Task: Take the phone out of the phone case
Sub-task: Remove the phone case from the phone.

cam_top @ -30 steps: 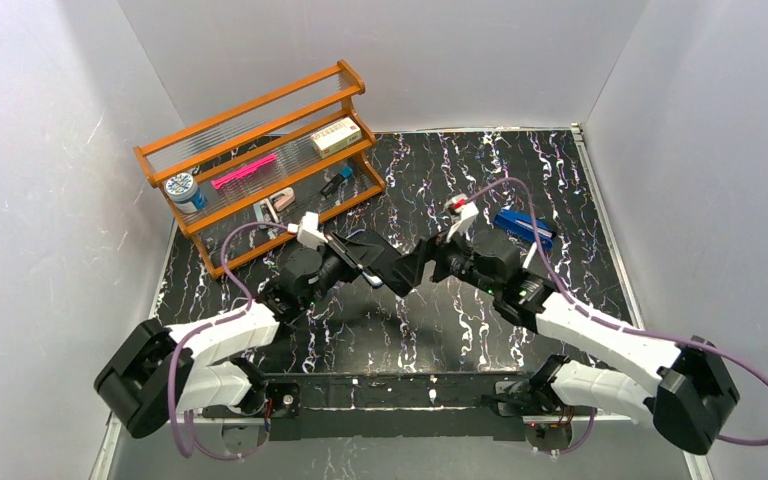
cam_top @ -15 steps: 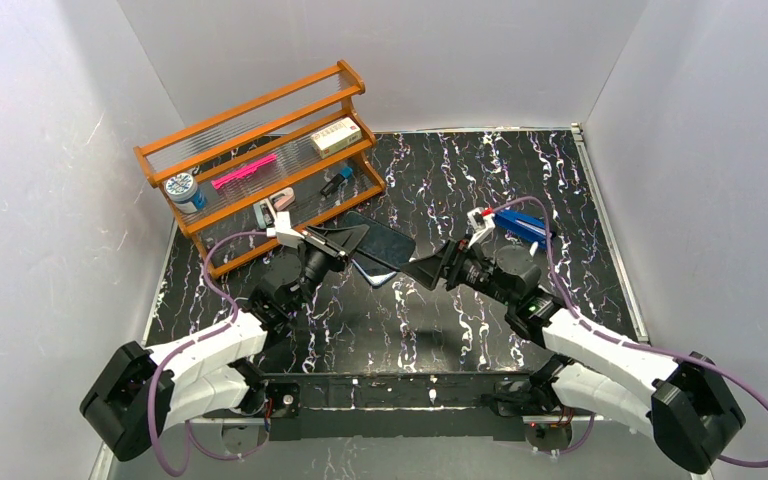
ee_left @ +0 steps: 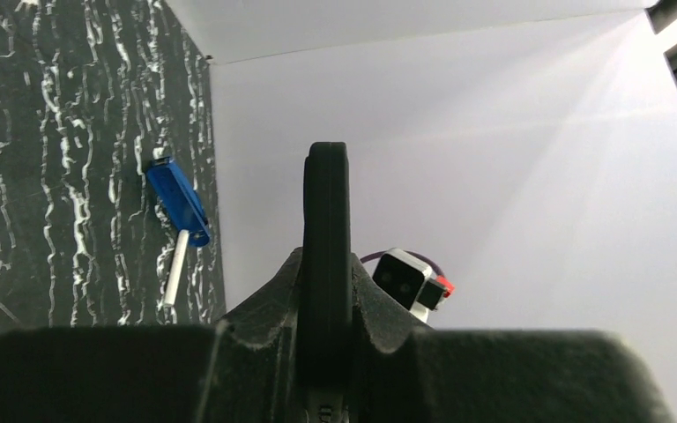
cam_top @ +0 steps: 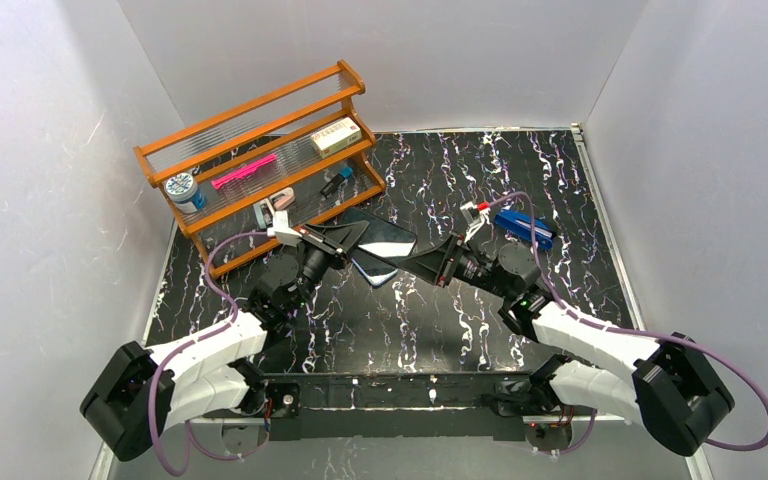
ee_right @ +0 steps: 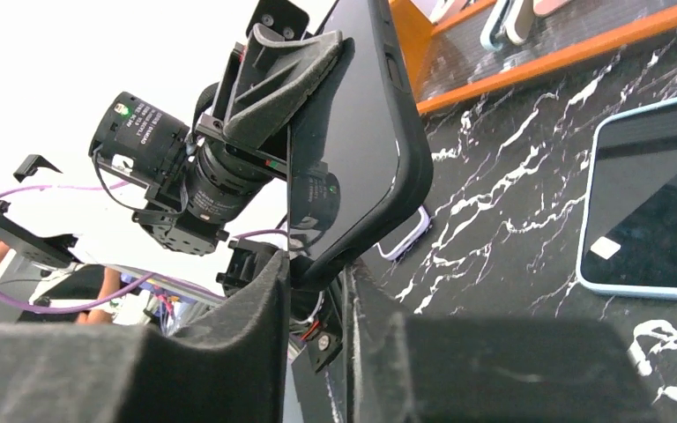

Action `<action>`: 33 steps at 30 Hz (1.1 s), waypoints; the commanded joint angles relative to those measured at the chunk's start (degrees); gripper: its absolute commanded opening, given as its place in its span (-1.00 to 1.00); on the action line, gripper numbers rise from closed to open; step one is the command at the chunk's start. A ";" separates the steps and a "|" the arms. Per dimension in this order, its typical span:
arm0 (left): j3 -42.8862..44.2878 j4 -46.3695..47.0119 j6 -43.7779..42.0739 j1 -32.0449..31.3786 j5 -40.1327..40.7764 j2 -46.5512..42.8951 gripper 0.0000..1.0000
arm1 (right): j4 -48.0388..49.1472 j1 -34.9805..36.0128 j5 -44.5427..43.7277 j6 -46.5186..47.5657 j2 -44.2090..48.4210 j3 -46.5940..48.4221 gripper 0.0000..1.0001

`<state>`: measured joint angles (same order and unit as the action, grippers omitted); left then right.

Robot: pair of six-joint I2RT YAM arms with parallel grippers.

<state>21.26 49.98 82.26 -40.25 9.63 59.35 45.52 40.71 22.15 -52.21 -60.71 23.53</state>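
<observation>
Though slim, round-edged phone case [ee_right: 412, 145].

No readable text (all too small)

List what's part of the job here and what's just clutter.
Job:
cased phone
left end effector
right end effector

Clutter:
second phone
rack and its contents
blue tool

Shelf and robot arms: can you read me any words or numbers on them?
Box on the shelf: print too small to read.
Jar lid: marks too small to read.
Left arm's motor label: blurred.
Held phone: no text visible.
So nothing readable.
</observation>
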 commanded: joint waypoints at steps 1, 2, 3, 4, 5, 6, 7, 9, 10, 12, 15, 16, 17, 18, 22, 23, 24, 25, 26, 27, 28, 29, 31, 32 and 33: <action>2.00 4.95 1.12 0.27 -3.03 0.36 -1.00 | 9.53 -0.37 2.60 3.89 -0.44 -0.57 -0.65; 2.26 4.91 1.44 0.80 -4.56 1.00 -1.00 | 10.03 -0.43 3.12 5.65 -0.32 -0.74 -0.74; 2.56 4.87 2.39 1.70 -6.86 2.01 -1.00 | 9.92 -0.52 3.75 7.83 -0.23 -0.72 -0.81; 2.94 4.86 3.60 2.70 -9.00 3.06 -1.00 | 9.37 -0.54 4.46 10.16 -0.20 -0.50 -0.88; 3.38 4.95 4.28 3.71 -11.98 4.06 -1.00 | 8.96 -0.48 5.41 13.39 -0.27 0.00 -0.95; 4.10 4.95 4.28 4.06 -14.01 4.95 -1.00 | 8.46 -0.53 6.43 14.68 -0.26 0.24 -0.97; 4.79 4.91 4.00 4.12 -15.56 5.60 -1.00 | 7.89 -0.68 7.52 17.15 -0.37 1.03 -0.97; 6.02 4.90 3.86 4.21 -18.19 6.54 -1.00 | 6.86 -0.72 10.08 20.32 -0.90 2.49 -0.97; 6.36 4.90 4.02 4.28 -18.96 6.78 -1.00 | 6.26 -0.74 11.34 21.73 -1.23 3.42 -0.97; 6.66 4.86 4.11 4.45 -19.81 6.76 -1.00 | 5.74 -0.74 14.11 23.91 -2.07 4.84 -0.97; 7.00 4.74 4.42 4.81 -21.12 6.81 -1.00 | 5.29 -0.76 16.30 27.29 -2.85 6.33 -0.97; 7.15 4.65 4.67 4.90 -21.81 7.01 -1.00 | 5.05 -0.74 16.64 28.58 -2.92 6.71 -0.97; 7.32 4.69 4.86 5.01 -22.43 7.19 -1.00 | 4.49 -0.73 16.85 29.95 -2.98 7.12 -0.97; 7.45 4.70 5.18 5.01 -23.01 7.34 -1.00 | 3.73 -0.80 16.99 31.55 -3.13 7.74 -0.97; 7.40 4.72 5.26 5.29 -23.77 6.87 -1.00 | -2.93 -0.78 17.61 37.82 -4.21 11.63 -0.97; 7.33 4.70 5.09 5.53 -23.98 6.65 -1.00 | -4.10 -0.74 17.27 38.77 -4.50 12.31 -0.97; 7.39 4.69 4.84 5.80 -24.35 6.37 -1.00 | -4.49 -0.72 16.87 39.32 -4.68 12.66 -0.97; 7.40 4.63 4.64 6.25 -24.83 6.12 -1.00 | -4.55 -0.80 16.47 39.52 -4.76 12.73 -0.97; 7.33 4.61 4.33 6.81 -25.44 5.79 -1.00 | -4.62 -0.83 16.10 39.61 -4.70 12.52 -0.97; 7.27 4.51 3.94 7.58 -26.28 5.51 -1.00 | -4.81 -0.89 15.79 39.49 -4.50 12.33 -0.97; 7.18 4.44 3.50 8.51 -27.34 5.34 -1.00 | -5.32 -0.85 15.40 39.20 -4.19 12.02 -0.97; 7.14 4.31 2.81 10.05 -28.98 5.14 -1.00 | -6.24 -0.89 14.80 39.04 -3.76 11.80 -0.86; 7.13 3.82 1.08 13.01 -32.29 5.15 -1.00 | -9.63 -1.07 13.72 39.15 -2.74 11.27 -0.46; 7.01 3.66 0.25 15.01 -34.36 5.32 -1.00 | -11.30 -1.18 13.34 39.31 -2.14 11.01 -0.32; 7.15 3.49 -0.87 17.00 -36.42 5.52 -1.00 | -12.64 -1.24 12.79 39.49 -1.42 10.54 -0.13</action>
<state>26.41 52.49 85.23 -28.53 -14.74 66.57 35.99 40.14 39.42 -15.68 -65.06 32.45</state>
